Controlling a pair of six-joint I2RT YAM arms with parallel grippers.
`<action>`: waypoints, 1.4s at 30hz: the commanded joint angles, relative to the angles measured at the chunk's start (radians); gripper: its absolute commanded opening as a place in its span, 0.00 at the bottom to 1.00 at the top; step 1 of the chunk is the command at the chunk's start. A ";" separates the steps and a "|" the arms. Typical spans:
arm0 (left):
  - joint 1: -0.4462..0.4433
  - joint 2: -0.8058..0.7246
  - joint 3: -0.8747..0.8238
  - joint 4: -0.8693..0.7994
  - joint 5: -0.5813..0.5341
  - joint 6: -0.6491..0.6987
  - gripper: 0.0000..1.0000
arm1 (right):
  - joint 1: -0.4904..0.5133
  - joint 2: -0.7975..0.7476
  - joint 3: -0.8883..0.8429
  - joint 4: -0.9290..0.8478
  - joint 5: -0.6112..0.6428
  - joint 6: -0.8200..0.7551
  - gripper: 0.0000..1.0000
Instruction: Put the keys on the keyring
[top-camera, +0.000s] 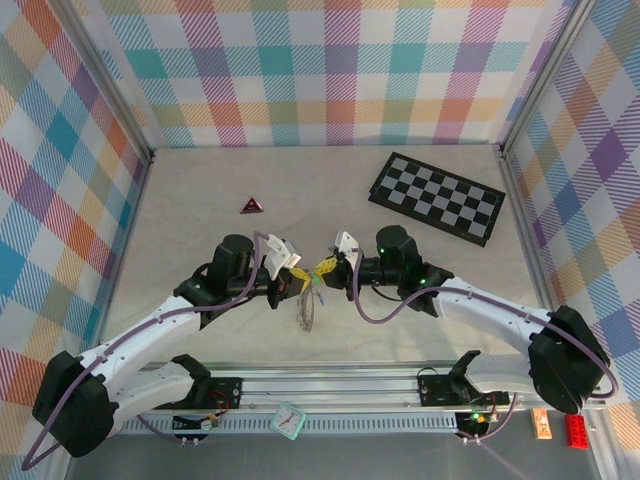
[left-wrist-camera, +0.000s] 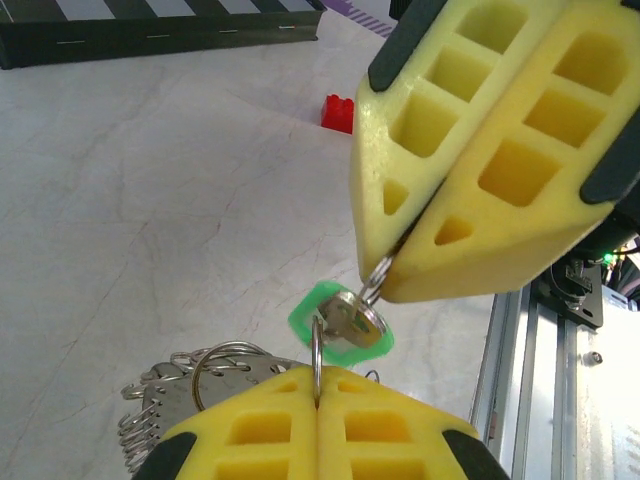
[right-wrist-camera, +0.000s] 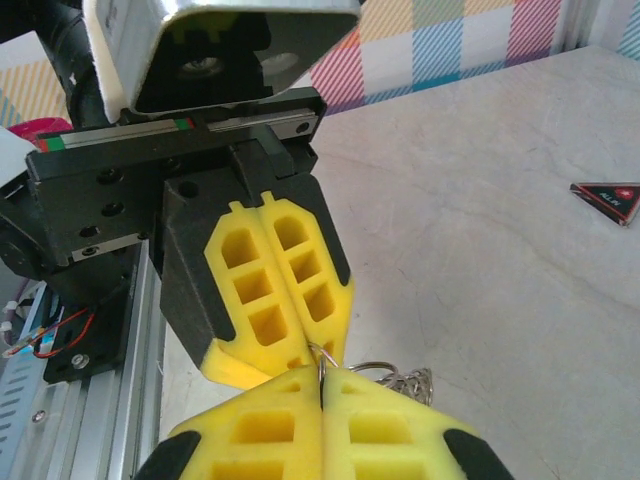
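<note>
Layout, taken from the two grippers.

1. Left gripper (left-wrist-camera: 318, 392) and right gripper (left-wrist-camera: 392, 268): tip to tip above the table (top-camera: 200, 200), right one just beyond the left.
2. Keyring (left-wrist-camera: 318, 345): between them, its wire pinched in both pairs of fingers.
3. Tagged key (left-wrist-camera: 350, 322): on the ring, just under the right gripper's tips.
4. Keys (left-wrist-camera: 150, 405): bunched below the left gripper, to its left.
5. Board (top-camera: 437, 197): on the table, well beyond the right gripper, out to its right.
6. Triangle (top-camera: 251, 206): on the table, beyond the left gripper, out to its left.
7. Small block (left-wrist-camera: 338, 112): on the table, past the right gripper, nearer than the board.
</note>
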 joint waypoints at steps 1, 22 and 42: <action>-0.014 -0.004 0.033 0.018 0.003 0.013 0.00 | 0.011 0.016 0.035 0.014 -0.029 -0.024 0.00; -0.044 -0.043 0.025 -0.004 -0.070 0.135 0.00 | 0.027 0.047 0.076 -0.096 0.186 0.024 0.00; -0.119 -0.135 -0.087 0.106 -0.144 0.346 0.00 | 0.025 0.014 0.080 -0.174 0.199 0.112 0.00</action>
